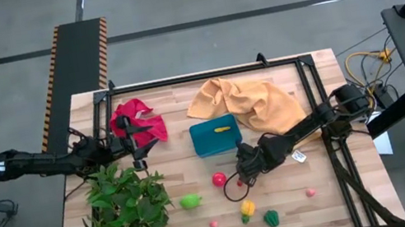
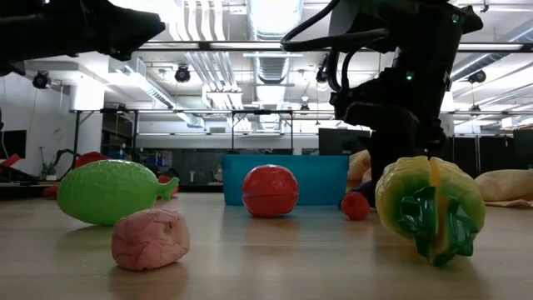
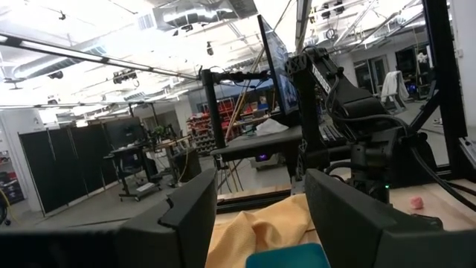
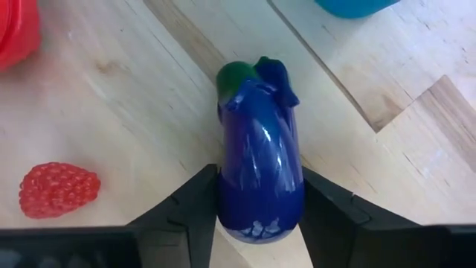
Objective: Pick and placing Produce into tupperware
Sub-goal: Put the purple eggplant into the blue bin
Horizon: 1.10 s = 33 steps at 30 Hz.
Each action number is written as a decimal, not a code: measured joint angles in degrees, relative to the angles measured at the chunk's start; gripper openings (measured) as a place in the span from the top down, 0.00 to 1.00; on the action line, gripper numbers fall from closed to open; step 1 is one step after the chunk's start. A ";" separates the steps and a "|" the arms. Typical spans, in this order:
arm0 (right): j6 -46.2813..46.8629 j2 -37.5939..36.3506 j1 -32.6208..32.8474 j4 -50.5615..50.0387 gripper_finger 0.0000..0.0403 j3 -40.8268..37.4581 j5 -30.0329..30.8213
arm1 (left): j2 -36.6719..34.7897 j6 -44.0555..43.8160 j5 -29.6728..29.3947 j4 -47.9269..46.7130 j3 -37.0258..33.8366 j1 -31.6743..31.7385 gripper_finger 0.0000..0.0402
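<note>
A purple eggplant with a green cap lies on the wooden table, close in front of the teal tupperware, which has a yellow piece in it. My right gripper points steeply down and is shut on the eggplant. Other produce lies loose nearby: a red tomato, a light green fruit, a yellow pepper, a dark green piece, pink pieces and a red raspberry. My left gripper hovers open over the red cloth, with nothing between its fingers. My right gripper pinches the eggplant's two long sides between its two fingers, at the wide rounded end away from the cap. The fingers come from above, slanting down, and lie across the eggplant. The eggplant lies on the table.
A big leafy green plant fills the table's near left. A mustard-yellow cloth lies crumpled behind the tupperware. A black frame runs around the table's far side and both flanks.
</note>
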 joint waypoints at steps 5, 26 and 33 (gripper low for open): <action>-0.96 -0.21 0.00 -0.20 0.62 0.53 -0.13 | 0.33 0.00 0.00 0.02 0.02 0.01 0.53; -6.03 -0.89 -0.01 -4.82 0.71 6.62 1.40 | 0.13 0.00 0.00 0.04 0.00 0.01 0.53; -6.03 -0.90 -0.01 -4.82 0.70 6.62 1.40 | 0.20 0.00 0.00 0.04 0.00 0.01 0.53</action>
